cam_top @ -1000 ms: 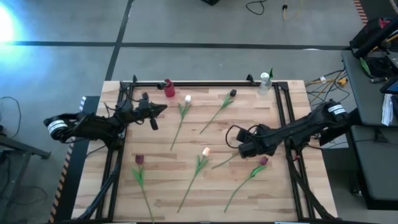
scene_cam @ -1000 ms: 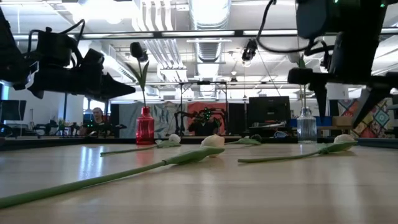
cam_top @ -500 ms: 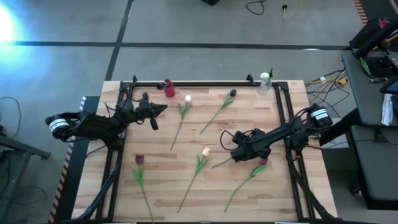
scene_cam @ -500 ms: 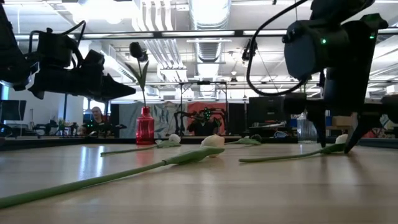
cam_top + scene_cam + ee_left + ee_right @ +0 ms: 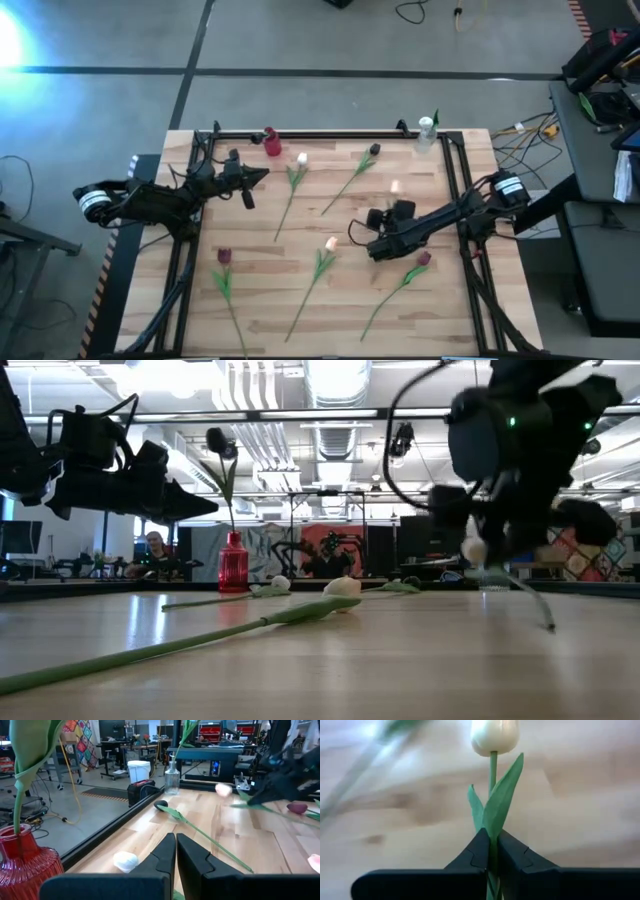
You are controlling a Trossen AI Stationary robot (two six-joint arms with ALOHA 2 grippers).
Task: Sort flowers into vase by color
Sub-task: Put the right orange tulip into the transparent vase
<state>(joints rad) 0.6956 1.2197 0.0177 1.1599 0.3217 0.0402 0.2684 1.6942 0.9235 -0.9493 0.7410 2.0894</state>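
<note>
Room items beyond the table
White bucket (image 5: pixel 138 771), black stand (image 5: pixel 141 790); seated person (image 5: pixel 156 554) below the left claw (image 5: pixel 205 508).

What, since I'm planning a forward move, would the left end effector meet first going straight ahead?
Unclear: the stem of the white tulip lies just ahead of the shut left end effector. The gripper is well above the table; it might pass over the white tulip, but whether it would meet that or the dark tulip, or neither, can't be told.

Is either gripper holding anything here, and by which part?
The right gripper is shut on a pale tulip, pinching its stem beside the leaves, below the head. The left gripper is shut and holds nothing.
</note>
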